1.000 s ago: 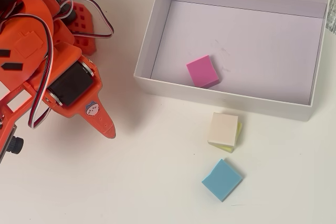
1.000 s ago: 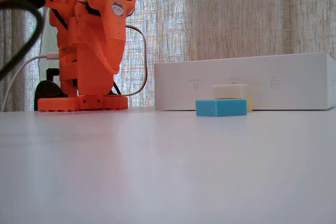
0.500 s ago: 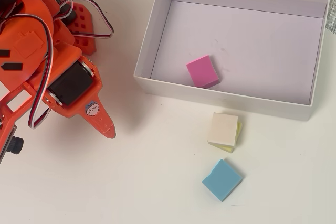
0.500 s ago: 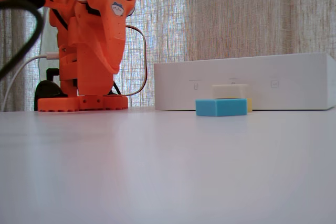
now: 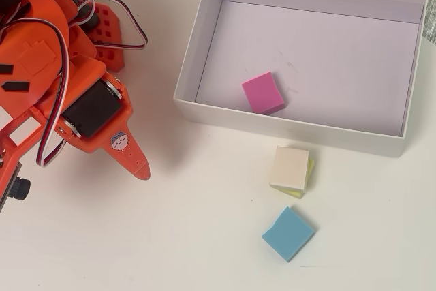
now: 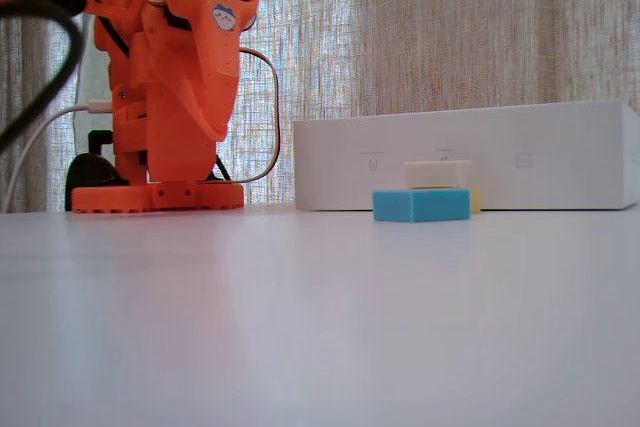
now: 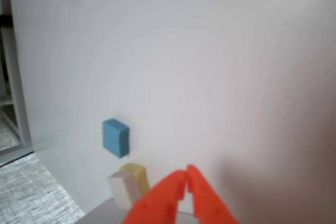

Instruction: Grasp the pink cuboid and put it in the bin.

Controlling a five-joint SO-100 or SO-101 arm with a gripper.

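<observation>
Pink cuboid (image 5: 263, 92): 1 item, lying flat on the floor of the bin (image 5: 192, 59), close to its near wall, overhead view. No clear long axis; face roughly square, slightly rotated.
End effector (image 7: 187, 178): fingertips closed together, empty; on the overhead view well apart from the cuboid, to its lower left, outside the bin.
Hidden: cuboid absent from fixed and wrist views, screened by the bin wall. Task appears complete.

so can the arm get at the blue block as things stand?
Probably yes. The blue block lies alone on open table, apart from the cream block and outside the bin. The tool is shut and empty, so it must open first.
</observation>
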